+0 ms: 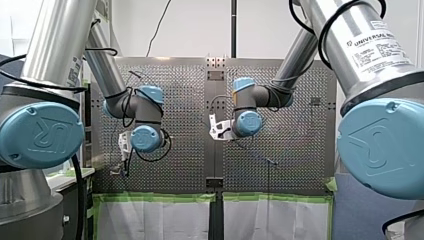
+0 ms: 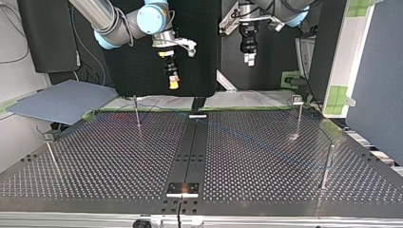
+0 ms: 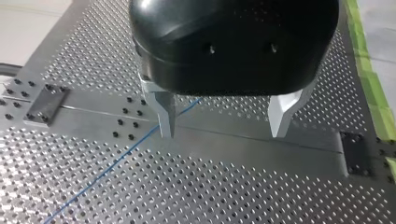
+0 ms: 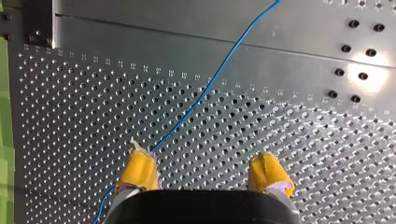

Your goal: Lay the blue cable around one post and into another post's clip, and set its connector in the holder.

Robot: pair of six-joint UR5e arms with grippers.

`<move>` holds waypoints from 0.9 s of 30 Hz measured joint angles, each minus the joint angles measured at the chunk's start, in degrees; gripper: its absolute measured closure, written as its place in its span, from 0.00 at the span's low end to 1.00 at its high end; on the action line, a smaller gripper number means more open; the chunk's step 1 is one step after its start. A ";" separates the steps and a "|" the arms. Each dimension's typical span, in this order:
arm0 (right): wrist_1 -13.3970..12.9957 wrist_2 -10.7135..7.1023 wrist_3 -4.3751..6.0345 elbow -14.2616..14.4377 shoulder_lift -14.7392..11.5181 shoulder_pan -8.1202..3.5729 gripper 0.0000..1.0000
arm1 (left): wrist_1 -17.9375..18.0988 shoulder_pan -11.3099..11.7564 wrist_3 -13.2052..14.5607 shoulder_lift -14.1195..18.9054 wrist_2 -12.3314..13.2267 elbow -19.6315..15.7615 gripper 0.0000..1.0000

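Right hand, yellow-padded, and left hand both hang open above the surface; the cable is strung between the posts above it.

A: my left arm: brushed silver tubes, pale blue round joint caps with an embossed UR logo
B: my right arm is the same build. white printed label on the big tube, reads UNIVERSAL
A: thin black cables run over both arms, looped at the joints
B: left gripper: glossy black rounded housing, two small holes in its face, bare metal tapered fingers
A: right gripper: black body, yellow pads on the fingers, edges pale and frayed
B: white brackets at both wrists, beside the blue-capped wrist joints
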 joint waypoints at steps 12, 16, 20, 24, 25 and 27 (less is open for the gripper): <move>1.00 -2.38 -0.47 0.01 0.02 0.57 0.00 | 3.10 0.27 -0.22 0.01 4.22 0.00 0.00; 0.89 -2.77 -0.56 0.00 0.07 0.58 0.00 | 3.33 0.29 -0.22 0.00 4.22 0.00 0.00; 0.86 -2.86 -0.57 0.00 0.08 0.58 0.00 | 3.37 0.29 -0.22 -0.01 4.20 0.00 0.00; 0.86 -2.88 -0.58 0.00 0.08 0.58 0.00 | 3.38 0.29 -0.22 -0.02 4.20 0.00 0.00; 0.86 -2.88 -0.58 0.00 0.08 0.58 0.00 | 3.38 0.29 -0.22 -0.02 4.20 0.00 0.00; 0.86 -2.88 -0.58 0.00 0.08 0.58 0.00 | 3.38 0.29 -0.22 -0.02 4.20 0.00 0.00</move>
